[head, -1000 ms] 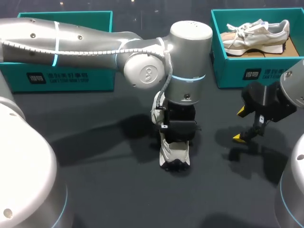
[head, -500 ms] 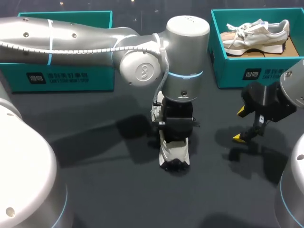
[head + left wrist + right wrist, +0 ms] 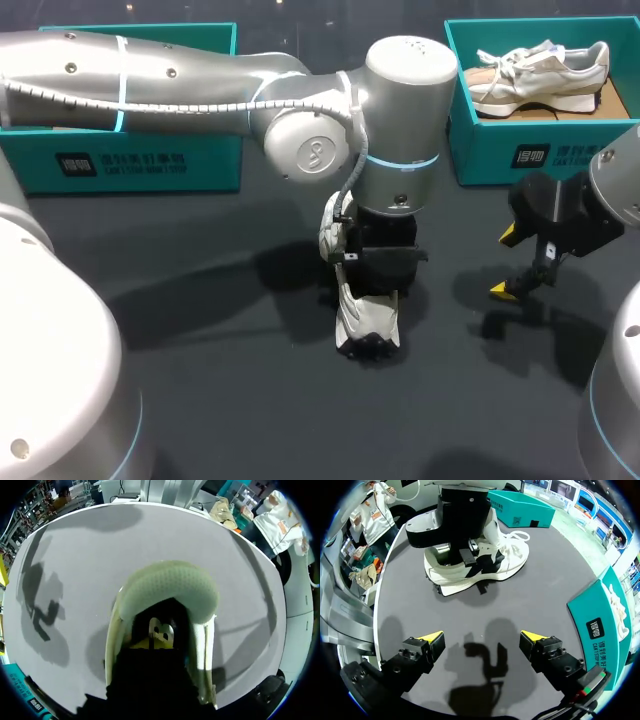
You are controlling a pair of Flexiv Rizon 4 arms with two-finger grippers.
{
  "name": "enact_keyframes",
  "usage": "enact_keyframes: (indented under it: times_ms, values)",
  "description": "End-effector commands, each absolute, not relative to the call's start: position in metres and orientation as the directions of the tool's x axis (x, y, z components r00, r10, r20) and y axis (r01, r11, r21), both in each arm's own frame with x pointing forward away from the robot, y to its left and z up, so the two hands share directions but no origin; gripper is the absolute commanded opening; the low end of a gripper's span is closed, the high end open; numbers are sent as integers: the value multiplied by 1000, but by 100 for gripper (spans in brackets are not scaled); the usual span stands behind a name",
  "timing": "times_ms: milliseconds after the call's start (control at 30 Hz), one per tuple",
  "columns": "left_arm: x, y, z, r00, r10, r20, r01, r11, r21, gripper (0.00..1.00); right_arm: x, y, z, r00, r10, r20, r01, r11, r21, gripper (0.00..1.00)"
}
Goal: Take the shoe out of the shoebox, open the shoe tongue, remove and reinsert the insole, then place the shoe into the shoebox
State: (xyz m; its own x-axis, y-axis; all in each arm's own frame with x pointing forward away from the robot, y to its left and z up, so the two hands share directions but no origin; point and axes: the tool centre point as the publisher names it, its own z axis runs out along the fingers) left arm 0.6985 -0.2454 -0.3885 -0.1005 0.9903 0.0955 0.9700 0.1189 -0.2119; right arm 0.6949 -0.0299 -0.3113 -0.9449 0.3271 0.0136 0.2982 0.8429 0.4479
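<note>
A white shoe point(image 3: 366, 322) stands on the dark table at the middle, heel toward the front edge. My left arm reaches over from the left, and my left gripper point(image 3: 372, 278) is pushed down into the shoe's opening. In the left wrist view its yellow tips point(image 3: 160, 641) sit together inside the shoe, behind the padded heel collar point(image 3: 170, 587); whether they pinch anything is hidden. My right gripper point(image 3: 503, 263) hangs open to the right of the shoe, holding nothing. From the right wrist, the shoe point(image 3: 485, 562) lies ahead of that gripper point(image 3: 482, 637).
A teal shoebox point(image 3: 505, 150) at the back right holds a second pale shoe point(image 3: 540, 65). Another teal shoebox point(image 3: 130, 160) stands at the back left, partly behind my left arm. Bare table lies between the shoe and my right gripper.
My left wrist swayed slightly left, then back to the right, with its gripper still in the shoe. The shoe barely shifted. My right arm has not moved.
</note>
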Motion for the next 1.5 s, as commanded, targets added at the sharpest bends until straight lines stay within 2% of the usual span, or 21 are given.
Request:
enact_keyframes:
  times_ms: [33,233,400,633,667,967,1033,1100,1200,1300,1500]
  values:
    - [697,-233,-367,-104,993,61,976,114,-188,0,694,-30,-311,-945,327,12,298,843,448,100]
    - [699,-234,-350,-106,993,49,984,112,-136,0,694,-30,-311,-945,327,12,298,843,448,100]
    - [711,-242,-348,-157,986,49,987,159,-39,0,694,-30,-311,-945,327,12,298,843,448,100]
    - [726,-245,-349,-174,983,64,985,173,24,0,694,-30,-311,-945,327,12,298,843,448,100]
    - [728,-244,-348,-180,982,63,983,178,31,7,694,-30,-311,-945,327,12,298,843,448,100]
    - [732,-232,-341,-214,973,86,977,212,38,48,694,-30,-311,-945,327,12,298,843,448,100]
    - [733,-230,-342,-221,971,94,975,219,32,67,694,-30,-311,-945,327,12,298,843,448,100]
    - [732,-228,-343,-224,969,100,975,223,25,75,694,-30,-311,-945,327,12,298,843,448,100]
    - [731,-227,-344,-224,969,103,975,223,24,93,694,-30,-311,-945,327,12,298,843,448,100]
    - [735,-229,-349,-227,968,103,974,226,21,100,694,-30,-311,-945,327,12,298,843,448,100]
    - [741,-230,-340,-218,974,64,976,218,7,100,694,-30,-311,-945,327,12,298,843,448,100]
